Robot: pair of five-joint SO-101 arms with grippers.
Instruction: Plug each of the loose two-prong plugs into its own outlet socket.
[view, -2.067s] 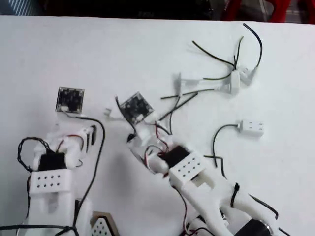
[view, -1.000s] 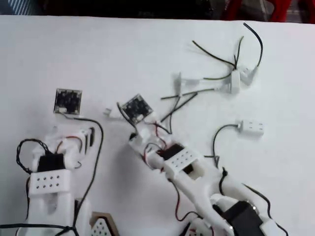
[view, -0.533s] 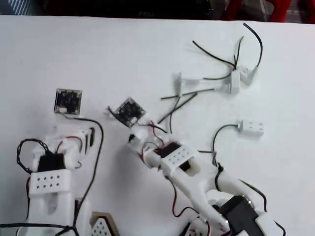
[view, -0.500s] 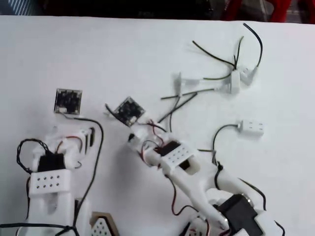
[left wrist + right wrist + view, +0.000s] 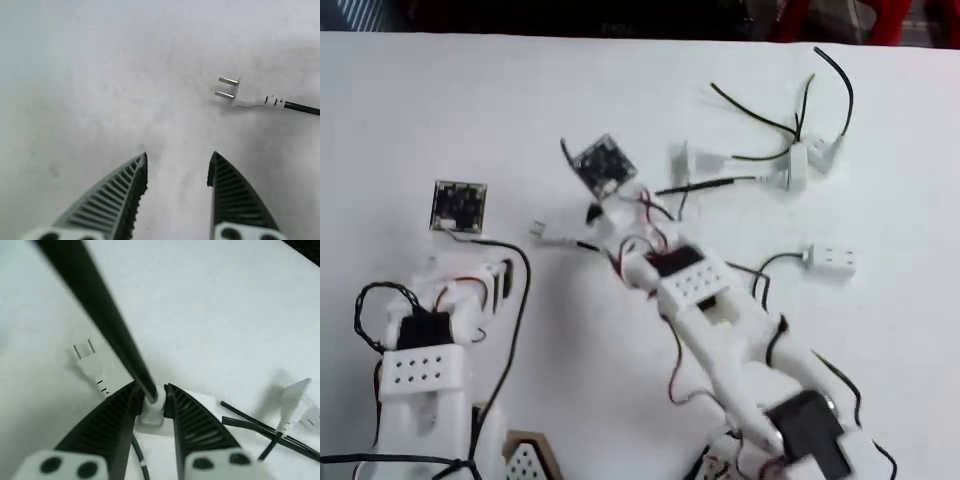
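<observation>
— Which way does the loose plug (image 5: 544, 232) lie?

— Flat on the table (image 5: 440, 110); its long axis runs side to side across it; the two prongs point toward the left arm's side, and its black cord trails toward the right gripper (image 5: 152, 390), just beside it.

— And the other one?

— The held plug (image 5: 149, 416) is pinched between that gripper's fingertips, the jaws narrow on its white body; its black cord rises away from the tips; the prongs I cannot make out.

— The surface, the room?

— A plain white tabletop; an outlet strip (image 5: 833, 259) lies well apart to the right; a socket block (image 5: 796, 165) with cords sits farther back; beyond the far edge the room is dark.

— The arms?

— The right arm (image 5: 740, 330) stretches diagonally from the near right corner to mid-table; the left arm (image 5: 420, 345) sits at the near left corner; the left gripper (image 5: 179, 157) is spread wide above the tabletop, with the loose plug ahead of it and apart from its fingers.
</observation>
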